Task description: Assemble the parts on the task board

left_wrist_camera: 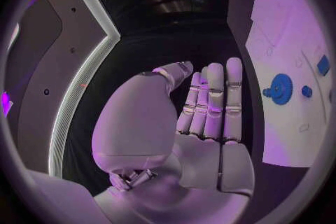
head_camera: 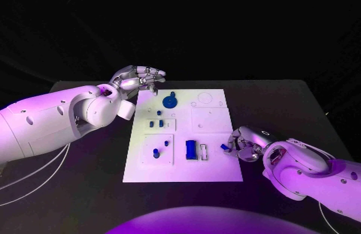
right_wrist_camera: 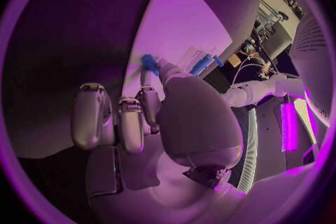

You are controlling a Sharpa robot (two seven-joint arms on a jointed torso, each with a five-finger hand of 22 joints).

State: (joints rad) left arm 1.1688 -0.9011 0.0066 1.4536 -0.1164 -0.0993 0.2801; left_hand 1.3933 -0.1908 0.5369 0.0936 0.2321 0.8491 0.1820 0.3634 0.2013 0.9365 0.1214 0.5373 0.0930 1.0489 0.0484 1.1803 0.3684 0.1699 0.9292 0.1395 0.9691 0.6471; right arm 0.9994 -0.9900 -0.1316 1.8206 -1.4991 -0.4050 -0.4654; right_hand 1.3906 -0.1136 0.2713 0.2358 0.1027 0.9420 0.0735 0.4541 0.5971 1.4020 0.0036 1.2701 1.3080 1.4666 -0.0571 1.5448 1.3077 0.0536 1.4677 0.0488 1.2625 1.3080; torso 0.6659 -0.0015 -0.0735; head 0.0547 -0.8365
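Leftmost, the left silver hand [head_camera: 137, 79] hangs at the far left corner of the white rectangular task board [head_camera: 218, 171], over its edge. In the head view its fingers look curled; in the left wrist view the fingers [left_wrist_camera: 213, 103] lie straight and close together beside the thumb, with nothing between them.

On the board, left column: a small blue peg [head_camera: 156, 152] standing in a square recess near the front, and two small blue blocks [head_camera: 156, 123] side by side in a shallower recess behind it.

Further back: a round blue toothed gear [head_camera: 170, 101] lying flat near the far edge, just beside the left hand; in the left wrist view the same gear [left_wrist_camera: 280, 88] has a small blue knob next to it.

Board centre, near the front: an upright blue rectangular block [head_camera: 191, 150], with a narrow pale slotted frame [head_camera: 203, 151] just to its right.

Right edge of the board: the right silver hand [head_camera: 244, 145], fingers drawn in, pinching a small blue part [head_camera: 225, 147] at the fingertips, low over the board's surface. In the right wrist view the part [right_wrist_camera: 149, 61] sits at the tip of the thumb, against the white board.
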